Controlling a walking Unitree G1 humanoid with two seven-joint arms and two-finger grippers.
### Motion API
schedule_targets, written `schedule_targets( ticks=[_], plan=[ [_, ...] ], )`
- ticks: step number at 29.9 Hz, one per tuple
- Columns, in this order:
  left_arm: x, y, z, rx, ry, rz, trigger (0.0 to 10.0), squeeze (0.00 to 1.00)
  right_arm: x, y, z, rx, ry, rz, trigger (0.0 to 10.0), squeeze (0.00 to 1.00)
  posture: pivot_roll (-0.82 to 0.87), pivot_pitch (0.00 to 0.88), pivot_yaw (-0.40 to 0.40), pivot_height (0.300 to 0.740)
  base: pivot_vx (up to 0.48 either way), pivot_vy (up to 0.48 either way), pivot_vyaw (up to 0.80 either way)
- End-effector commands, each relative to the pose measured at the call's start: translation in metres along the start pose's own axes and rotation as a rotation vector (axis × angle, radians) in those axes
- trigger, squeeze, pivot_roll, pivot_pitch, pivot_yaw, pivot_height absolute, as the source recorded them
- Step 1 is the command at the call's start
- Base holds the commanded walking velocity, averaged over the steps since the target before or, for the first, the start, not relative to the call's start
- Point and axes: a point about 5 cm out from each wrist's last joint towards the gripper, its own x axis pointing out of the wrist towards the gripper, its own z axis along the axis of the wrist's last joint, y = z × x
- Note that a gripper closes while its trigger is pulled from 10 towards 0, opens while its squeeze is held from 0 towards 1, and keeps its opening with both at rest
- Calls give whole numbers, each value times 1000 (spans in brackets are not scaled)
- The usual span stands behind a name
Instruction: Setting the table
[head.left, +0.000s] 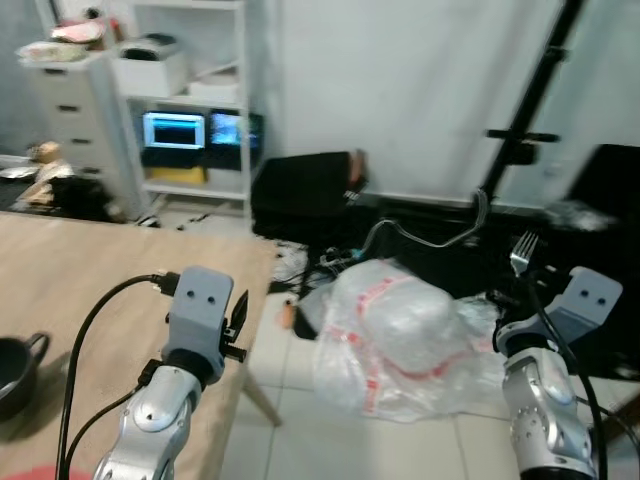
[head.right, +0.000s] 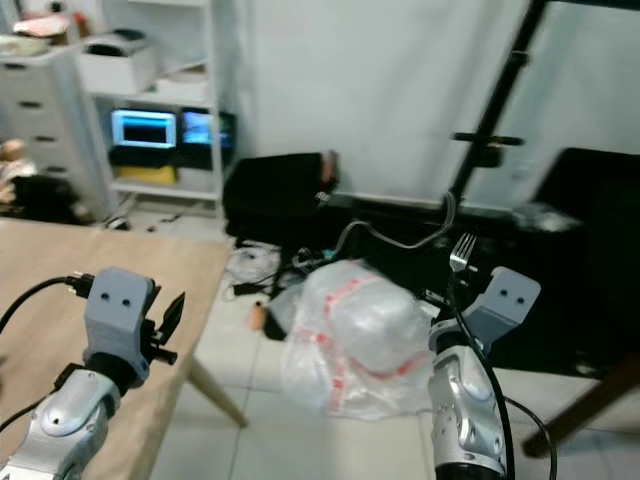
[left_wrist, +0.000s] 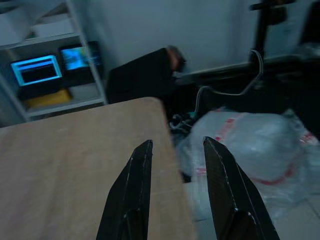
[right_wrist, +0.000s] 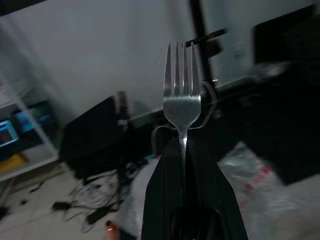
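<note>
Right gripper (right_wrist: 184, 150) clamped on upright fork (right_wrist: 182, 102), left gripper (left_wrist: 175, 150) narrowly parted, empty, over wooden table (left_wrist: 70, 165) corner

No text, label, brand or number can be read anywhere; the pictures are too blurred.

Left hand (left_wrist: 172, 150) raised, fingers parted; right hand (right_wrist: 182, 150) raised, fingers clamped
</note>
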Motion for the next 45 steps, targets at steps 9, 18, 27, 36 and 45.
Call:
schedule_targets(
  ticks=[9,18,27,36,45],
  plan=[
    [0,-1,-6,7,20,0,10000,0,-3,-4,-6,-9,19,-14,10000,0,93,165,63,740,0,0,-800],
    [1,-2,-6,6,15,-3,10000,0,-2,-3,-6,-13,18,-11,10000,0,90,158,61,740,0,0,-800],
    [2,-3,-6,2,12,-7,10000,0,-1,-3,-4,-18,11,-10,10000,0,85,160,63,740,0,0,-800],
    [3,-5,-4,-13,-8,-13,10000,0,-2,-1,-5,-39,9,7,10000,0,87,162,68,740,0,0,-800],
    [5,0,-2,-7,-18,-25,10000,0,-3,18,-10,-38,18,103,10000,0,98,140,118,740,0,0,-356]
  ],
)
